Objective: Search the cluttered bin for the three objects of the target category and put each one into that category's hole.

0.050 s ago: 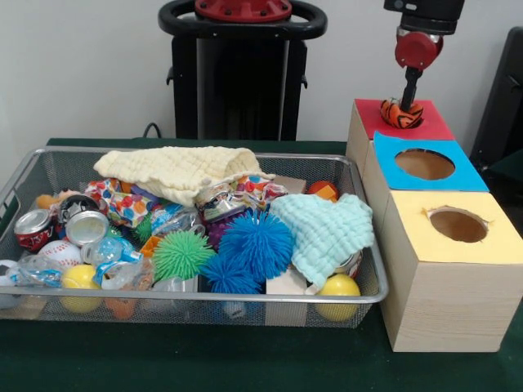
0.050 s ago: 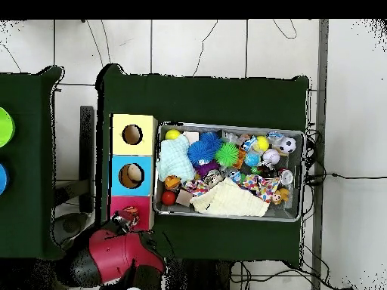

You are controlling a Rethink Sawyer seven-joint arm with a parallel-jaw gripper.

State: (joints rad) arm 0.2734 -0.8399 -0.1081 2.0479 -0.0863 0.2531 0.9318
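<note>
An orange toy with black stripes [image 1: 402, 113] sits at the mouth of the hole in the red-topped box [image 1: 433, 124], the farthest of three wooden boxes. My gripper [image 1: 407, 101] comes down onto it from above, its dark fingers drawn close together on the toy's top. In the overhead view the same toy [image 2: 128, 215] shows on the red box [image 2: 119, 205], with the red arm [image 2: 113, 257] just below it. The wire bin [image 1: 369, 296] holds a heap of mixed objects left of the boxes.
The blue-topped box [image 1: 392, 149] and the yellow-topped box [image 1: 507, 245] stand in a row nearer the camera. In the bin lie spiky balls [image 1: 255, 243], a cream cloth [image 1: 176, 170], a mint cloth [image 1: 327, 230], cans [image 1: 34, 227] and yellow balls [image 1: 337, 287].
</note>
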